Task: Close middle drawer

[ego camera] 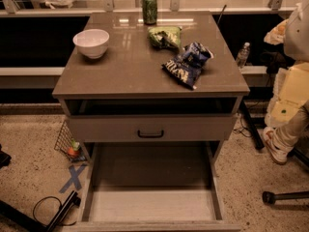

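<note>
The middle drawer (pixel 152 204) is pulled far out toward me below the cabinet top. Its long pale floor is bare, and its low front lies along the bottom edge of the view, so its handle is hidden. Above it, the taller-fronted drawer (pixel 193 128) with a dark bar handle (pixel 150 134) sits almost shut under a dark slot. The lowest drawer is hidden beneath the open one. My gripper is in view.
On the cabinet top (pixel 120 71) are a white bowl (pixel 91 42), a green can (pixel 149 7), a green bag (pixel 164 36) and a blue chip bag (pixel 187 64). A person's leg and shoe (pixel 275 146) are at the right. A wire basket (pixel 67 144) and a black bar with a cable (pixel 58 211) are at the left.
</note>
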You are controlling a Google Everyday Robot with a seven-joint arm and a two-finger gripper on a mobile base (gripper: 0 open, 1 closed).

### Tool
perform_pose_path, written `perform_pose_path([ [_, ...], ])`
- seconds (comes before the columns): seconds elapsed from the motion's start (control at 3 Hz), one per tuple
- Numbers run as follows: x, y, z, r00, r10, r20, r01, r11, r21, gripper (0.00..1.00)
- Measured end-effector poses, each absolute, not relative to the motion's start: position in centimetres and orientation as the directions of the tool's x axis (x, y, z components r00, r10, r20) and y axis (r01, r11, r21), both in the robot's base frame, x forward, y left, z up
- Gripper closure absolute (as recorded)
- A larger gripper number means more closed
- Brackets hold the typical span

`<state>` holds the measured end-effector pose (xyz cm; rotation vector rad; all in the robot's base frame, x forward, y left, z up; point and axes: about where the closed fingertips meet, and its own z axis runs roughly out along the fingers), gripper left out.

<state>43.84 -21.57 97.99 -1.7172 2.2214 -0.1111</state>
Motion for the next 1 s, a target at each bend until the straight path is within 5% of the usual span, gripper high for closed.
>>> perform_pose_path([
  [1.0,42.2,-21.5,91.5,-0.212,-0.932,-0.294,-0.919,0.292,-0.264,0.00],
])
